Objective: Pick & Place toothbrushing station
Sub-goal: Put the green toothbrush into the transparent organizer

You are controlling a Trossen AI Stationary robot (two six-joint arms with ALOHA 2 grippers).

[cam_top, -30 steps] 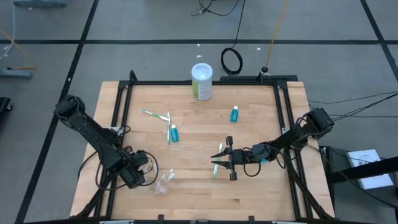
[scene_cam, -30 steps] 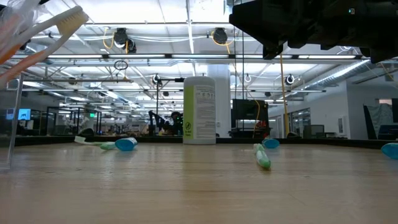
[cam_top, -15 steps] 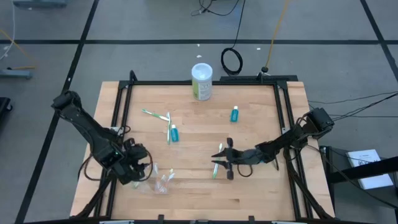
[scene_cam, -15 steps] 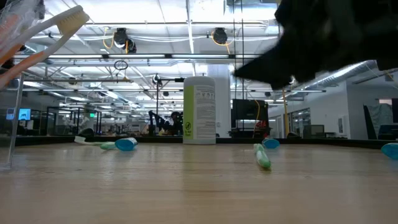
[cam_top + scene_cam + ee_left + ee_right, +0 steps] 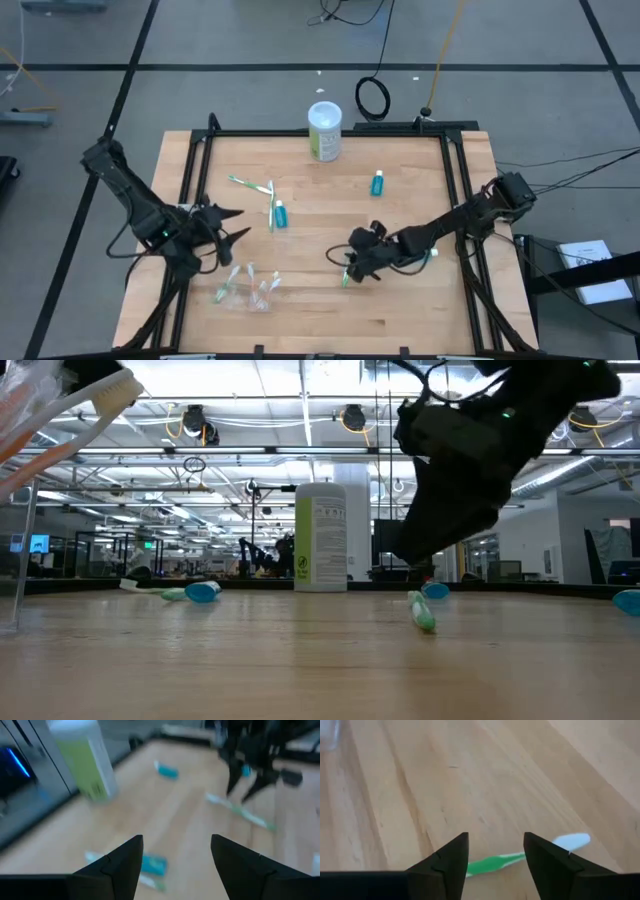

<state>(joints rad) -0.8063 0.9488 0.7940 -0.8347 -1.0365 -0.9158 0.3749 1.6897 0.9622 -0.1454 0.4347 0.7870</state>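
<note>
Judging by brushes already in your clear cup (image 5: pixel 235 290) lower left, both end effectors gape empty, right end effector (image 5: pixel 352 262) over the green toothbrush (image 5: pixel 520 857).

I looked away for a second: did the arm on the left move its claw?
Yes. In the high view the left gripper has swung up and away from the clear cup, toward the table's far side where the canister stands.

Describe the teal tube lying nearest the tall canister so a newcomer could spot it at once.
Start at the white-and-green canister standing at the far edge of the wooden table. Move from it toward the right arm's side and a little nearer the front: there a small teal tube lies alone on bare wood. Of the other teal tubes, one lies beside toothbrushes and one under the right arm; this one has nothing next to it.
</note>
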